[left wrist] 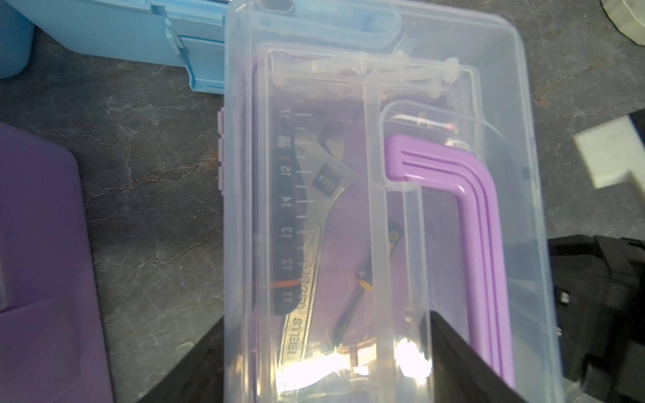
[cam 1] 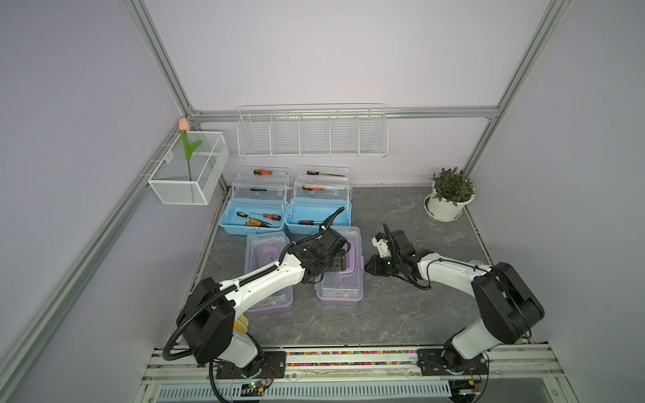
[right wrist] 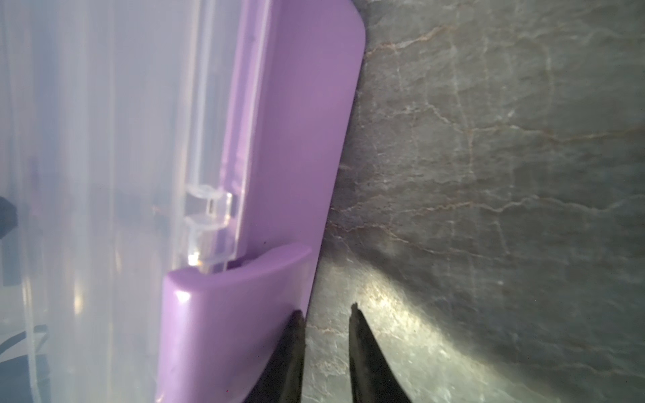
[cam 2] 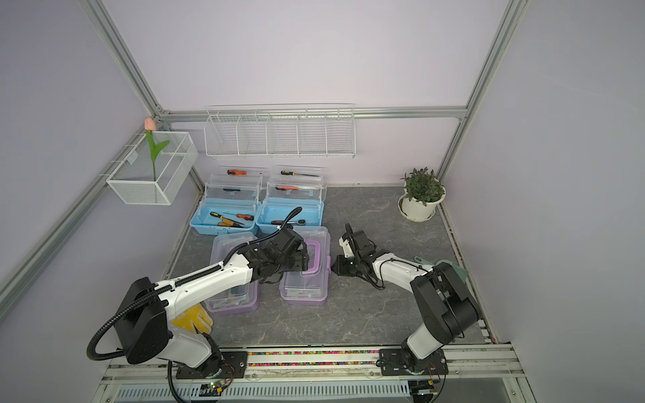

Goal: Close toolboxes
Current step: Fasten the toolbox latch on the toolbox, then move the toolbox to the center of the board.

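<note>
Left blue toolbox (cam 1: 251,230) and right blue toolbox (cam 1: 303,228): lids up, 11 o'clock on surface (cam 1: 401,314). Left purple toolbox (cam 1: 261,244) and right purple toolbox (cam 1: 340,290): lids down, at their 6 o'clock. Left claw (cam 1: 338,261) is spread wide over the right purple lid. Right claw (cam 1: 368,265) sits at its 3 o'clock by the latch (right wrist: 227,331), tips barely apart, pinching nothing.

We read both top views as high over the front rail (cam 1: 349,359), tilted down toward the back wall (cam 1: 331,52), sharing the whole table (cam 1: 401,314). Left wrist looks closely down on the purple toolbox (left wrist: 453,87); right wrist nearly touches its latch (right wrist: 227,331) side-on, so both wrists share that box.
</note>
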Robot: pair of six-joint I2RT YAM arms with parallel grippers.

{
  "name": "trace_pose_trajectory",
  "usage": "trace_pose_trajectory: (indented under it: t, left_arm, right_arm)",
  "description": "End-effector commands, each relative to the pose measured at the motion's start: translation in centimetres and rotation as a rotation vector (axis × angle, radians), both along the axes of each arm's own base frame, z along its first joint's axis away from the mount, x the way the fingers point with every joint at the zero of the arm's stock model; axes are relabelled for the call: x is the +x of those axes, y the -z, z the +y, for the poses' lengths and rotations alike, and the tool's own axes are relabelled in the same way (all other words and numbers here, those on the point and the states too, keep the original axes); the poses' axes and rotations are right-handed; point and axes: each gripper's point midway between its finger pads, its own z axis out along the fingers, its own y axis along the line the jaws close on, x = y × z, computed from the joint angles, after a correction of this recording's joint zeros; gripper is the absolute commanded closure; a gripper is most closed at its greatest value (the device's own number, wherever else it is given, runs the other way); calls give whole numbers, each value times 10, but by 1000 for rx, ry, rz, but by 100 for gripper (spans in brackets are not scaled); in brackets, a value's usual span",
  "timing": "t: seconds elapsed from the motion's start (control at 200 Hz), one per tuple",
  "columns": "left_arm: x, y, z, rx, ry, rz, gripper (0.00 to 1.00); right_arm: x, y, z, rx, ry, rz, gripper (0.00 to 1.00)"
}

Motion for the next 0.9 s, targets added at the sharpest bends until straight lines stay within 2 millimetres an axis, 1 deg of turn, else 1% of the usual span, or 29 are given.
trace_pose_trajectory:
  t: [0.0, 0.14, 0.18, 0.235, 0.255, 0.285, 0.3, 0.345, 0.39, 0.475, 0.5, 0.54, 0.625, 0.65, 0.715, 0.79, 0.84, 0.895]
  left_arm:
    - [-37, 48, -20, 2, 120, 198, 37]
    - [-38, 51, -22, 12, 121, 205, 37]
    - [-37, 52, -20, 24, 115, 208, 38]
    - [-37, 50, -17, 41, 109, 205, 38]
    - [-37, 49, -15, 47, 106, 201, 38]
    - [-36, 46, -13, 52, 99, 196, 38]
    - [-36, 45, -12, 53, 97, 192, 38]
    - [-35, 40, -10, 58, 91, 180, 37]
    - [-34, 33, -9, 51, 88, 166, 37]
    - [-31, 20, -11, 32, 94, 137, 34]
    - [-30, 14, -12, 27, 98, 127, 32]
    - [-28, 5, -13, 23, 108, 114, 25]
    - [-26, -18, -17, 21, 141, 86, 5]
    - [-25, -25, -18, 19, 152, 76, 0]
    - [-23, -48, -20, 20, 187, 46, 1]
    - [-20, -75, -16, 54, 220, 6, 1]
    - [-18, -95, -7, 96, 237, -19, 1]
    - [-14, -118, 8, 144, 233, -43, 1]
  right_arm:
    - [3, -41, 46, 228, -117, -71, 74]
    - [4, -50, 49, 253, -124, -88, 74]
    - [4, -50, 47, 234, -124, -87, 74]
    - [5, -45, 35, 140, -115, -94, 74]
    - [6, -43, 28, 98, -112, -99, 74]
    - [1, -35, 16, 25, -104, -85, 73]
    - [6, -43, 14, 9, -102, -108, 73]
    - [5, -41, -4, -89, -85, -103, 70]
    - [3, -43, -21, -175, -66, -108, 66]
    - [-1, -56, -43, -264, -33, -128, 57]
    - [-3, -61, -47, -276, -25, -136, 54]
    - [-6, -68, -53, -295, -11, -136, 50]
    - [-14, -84, -63, -323, 10, -131, 39]
    - [-16, -89, -66, -332, 20, -132, 35]
    - [-21, -101, -69, -342, 40, -138, 28]
    - [-24, -112, -66, -342, 60, -151, 23]
    - [-23, -115, -63, -342, 78, -164, 21]
    - [-23, -115, -59, -339, 97, -165, 19]
